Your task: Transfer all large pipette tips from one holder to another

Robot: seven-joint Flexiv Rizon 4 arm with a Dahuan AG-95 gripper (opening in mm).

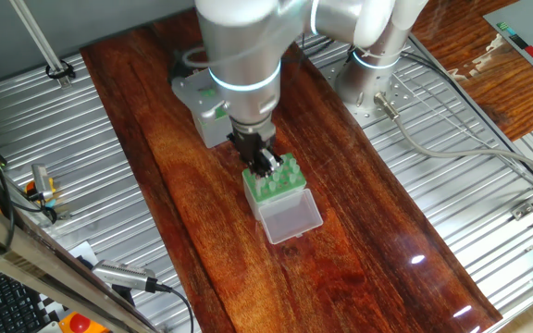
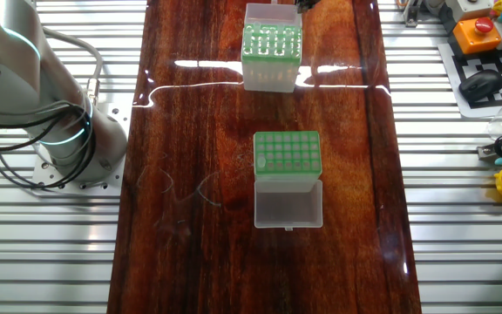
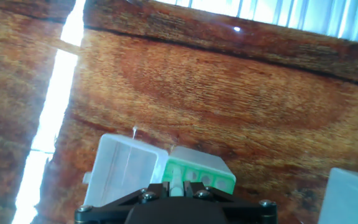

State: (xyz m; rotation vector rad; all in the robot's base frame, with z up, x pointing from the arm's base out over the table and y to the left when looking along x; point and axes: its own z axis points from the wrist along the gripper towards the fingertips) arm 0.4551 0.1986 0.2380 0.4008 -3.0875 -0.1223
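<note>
The whitish holder (image 1: 276, 185) with its green rack stands mid-table, its clear lid (image 1: 291, 218) folded open towards the table's near end. Several large pipette tips (image 2: 273, 42) stand in its rack (image 2: 272, 51). My gripper (image 1: 265, 164) hangs straight over this rack at the edge furthest from the lid. In the hand view the gripper (image 3: 176, 185) is shut on one whitish pipette tip (image 3: 176, 179) above the green rack (image 3: 204, 172); whether the tip's point is still in its hole is hidden. The grey holder (image 2: 287, 159) stands apart, its lid (image 2: 288, 205) open; no tips show in its rack.
The arm hides most of the grey holder (image 1: 204, 109) in one fixed view. The robot base (image 2: 64, 148) stands on the ribbed metal beside the wooden table (image 2: 190, 244). A whitish box corner (image 3: 353, 193) shows at the hand view's lower right.
</note>
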